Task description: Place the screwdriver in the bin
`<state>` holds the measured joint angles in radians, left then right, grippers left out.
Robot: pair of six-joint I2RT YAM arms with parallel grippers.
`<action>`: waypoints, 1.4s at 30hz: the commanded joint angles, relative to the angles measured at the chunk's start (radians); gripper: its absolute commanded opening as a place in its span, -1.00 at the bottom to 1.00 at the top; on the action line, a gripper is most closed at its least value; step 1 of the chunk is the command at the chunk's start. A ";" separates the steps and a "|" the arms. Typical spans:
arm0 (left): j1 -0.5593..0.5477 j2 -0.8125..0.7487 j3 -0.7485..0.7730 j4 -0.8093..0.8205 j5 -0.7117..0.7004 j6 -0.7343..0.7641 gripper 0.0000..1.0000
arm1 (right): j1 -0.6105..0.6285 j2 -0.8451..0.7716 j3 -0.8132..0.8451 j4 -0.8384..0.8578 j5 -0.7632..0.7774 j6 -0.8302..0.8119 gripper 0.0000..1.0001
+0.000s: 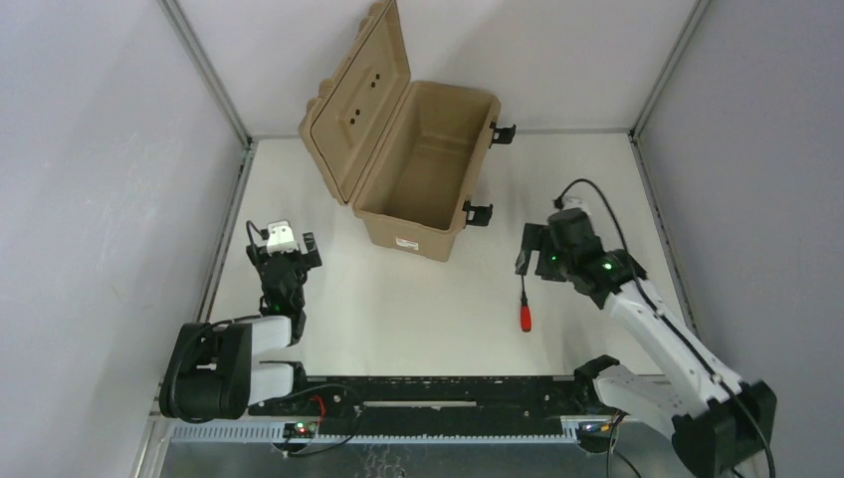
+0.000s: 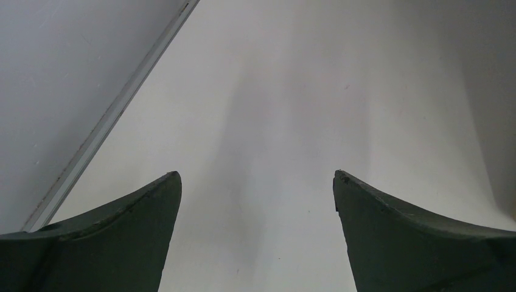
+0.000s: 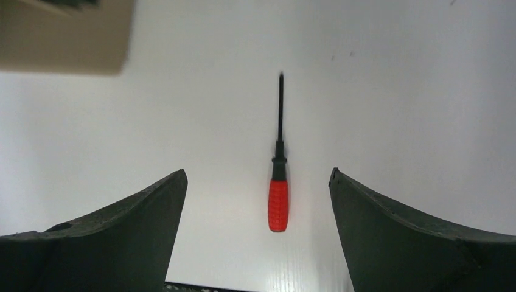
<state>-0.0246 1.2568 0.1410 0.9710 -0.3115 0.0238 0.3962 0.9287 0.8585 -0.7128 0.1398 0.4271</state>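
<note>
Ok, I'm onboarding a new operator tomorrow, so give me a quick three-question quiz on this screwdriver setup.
1. True or false: the screwdriver already lies inside the bin.
2. The bin's lid is: A open, B shut, C missing.
3. Which gripper is nearer the screwdriver, and are its jaws open or shut?
Key: 1 false, it lies on the table; 2 A; 3 the right gripper, open.

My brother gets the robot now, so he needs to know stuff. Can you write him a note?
Left gripper: jaws open, empty.
Right gripper: jaws open, empty, poised by the small red-handled screwdriver with a thin dark shaft, which lies flat on the white table.
Large tan hard plastic bin: lid open, looks empty.
Done: nothing gripped yet.
Left: grip the screwdriver, carry it, drop it in.
</note>
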 commanded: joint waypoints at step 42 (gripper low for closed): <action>0.009 0.002 0.043 0.101 -0.016 -0.018 1.00 | 0.028 0.087 0.152 -0.171 0.071 0.232 -1.00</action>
<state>-0.0242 1.2568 0.1410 0.9794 -0.3115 0.0231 0.4934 1.0611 0.8528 -0.7486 0.2272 0.6624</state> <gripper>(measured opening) 0.996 0.059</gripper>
